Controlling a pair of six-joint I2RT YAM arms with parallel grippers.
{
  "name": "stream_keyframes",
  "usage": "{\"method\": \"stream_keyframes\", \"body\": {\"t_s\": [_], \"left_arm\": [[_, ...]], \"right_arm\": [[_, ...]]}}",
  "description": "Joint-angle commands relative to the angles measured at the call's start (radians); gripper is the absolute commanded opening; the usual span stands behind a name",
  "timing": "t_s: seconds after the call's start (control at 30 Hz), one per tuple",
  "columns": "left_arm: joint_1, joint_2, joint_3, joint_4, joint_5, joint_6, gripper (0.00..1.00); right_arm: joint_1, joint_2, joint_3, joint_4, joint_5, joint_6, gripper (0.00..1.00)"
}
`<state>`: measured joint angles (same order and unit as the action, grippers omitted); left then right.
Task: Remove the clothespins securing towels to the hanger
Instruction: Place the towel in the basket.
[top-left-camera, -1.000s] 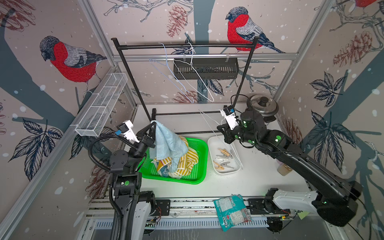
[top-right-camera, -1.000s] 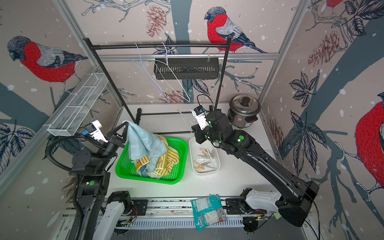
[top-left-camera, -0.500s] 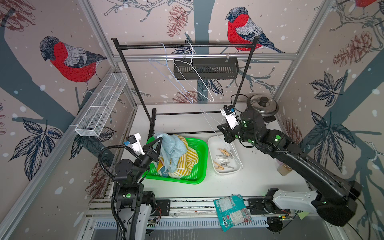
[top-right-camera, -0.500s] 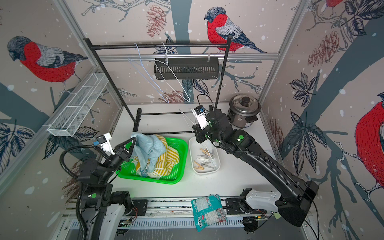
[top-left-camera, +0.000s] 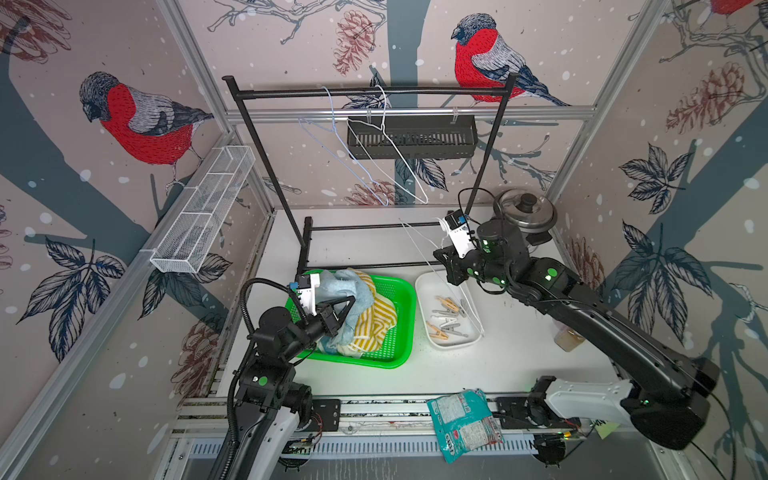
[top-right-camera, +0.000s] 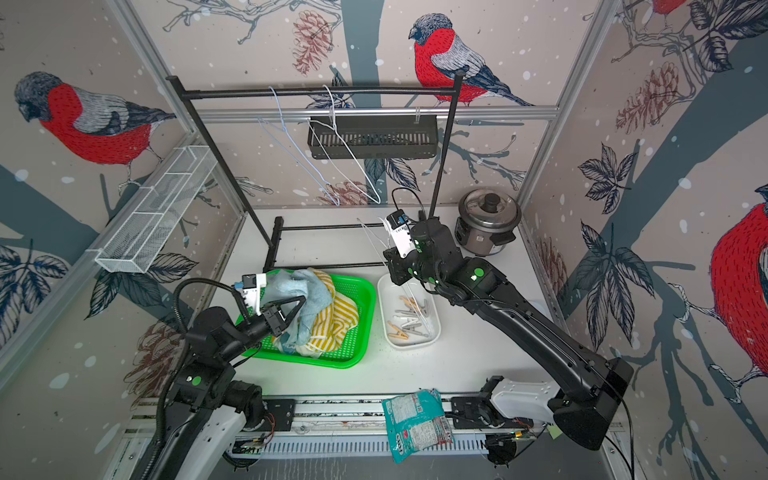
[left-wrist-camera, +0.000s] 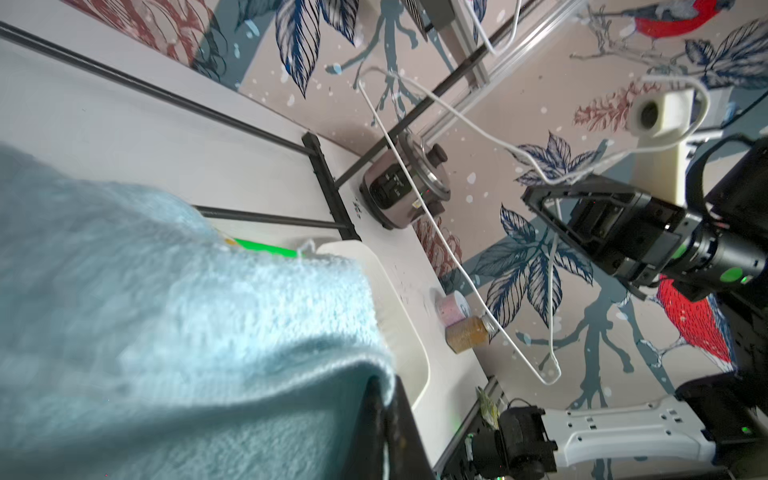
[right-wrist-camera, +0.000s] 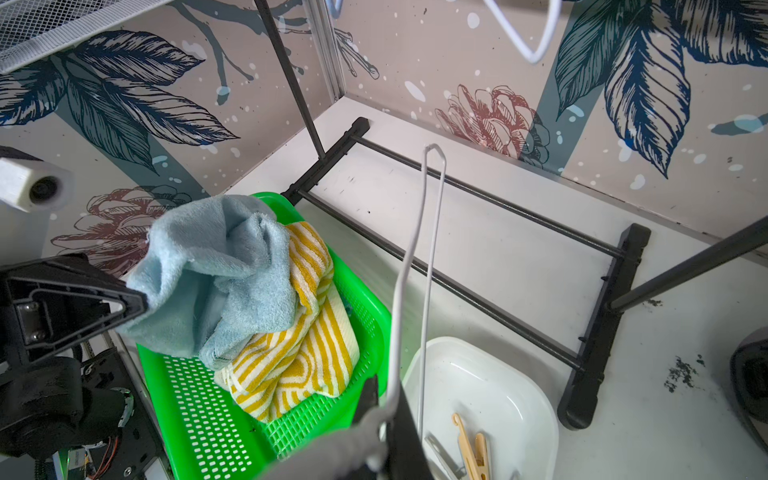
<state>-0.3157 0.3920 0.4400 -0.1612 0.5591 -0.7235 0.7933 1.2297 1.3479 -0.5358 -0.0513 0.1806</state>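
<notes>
While white hanger (right-wrist-camera: 397, 299) crosses pin tray (top-left-camera: 419, 286), cooker (top-left-camera: 525, 210) behind

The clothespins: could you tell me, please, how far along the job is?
Done: clothespins lie in the tray; striped towel is in the basket. In hand: left gripper shut on blue towel over the basket, right gripper shut on a bare hanger. Left: seemingly only dropping that towel.

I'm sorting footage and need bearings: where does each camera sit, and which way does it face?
Top views: high on the robot's side, facing down onto the table; left gripper and right gripper show.
Left wrist: over the held light-blue towel towards the right gripper.
Right wrist: along the held white hanger, down at the green basket and left gripper.
Shared: all show that towel.
</notes>
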Motion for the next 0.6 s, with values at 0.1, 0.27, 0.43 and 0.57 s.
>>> {"method": "stream_keyframes", "body": {"t_s": [0.1,0.27,0.43,0.57], "left_arm": [[-0.283,0.112,0.000,0.021,-0.263,0.039,0.00],[-0.362,0.287,-0.006,0.130,-0.272,0.042,0.00],[-0.365,0.464,0.029,0.157,-0.243,0.079,0.00],[-0.365,0.531,0.020,0.201,-0.238,0.082,0.00]], "right_arm": [[0.001,-0.003,0.002,0.044,-0.001,0.011,0.01],[0.000,-0.010,-0.001,0.042,-0.002,0.008,0.01],[0.000,-0.022,-0.012,0.043,0.001,0.001,0.01],[-0.004,-0.025,-0.016,0.042,0.000,-0.005,0.01]]}}
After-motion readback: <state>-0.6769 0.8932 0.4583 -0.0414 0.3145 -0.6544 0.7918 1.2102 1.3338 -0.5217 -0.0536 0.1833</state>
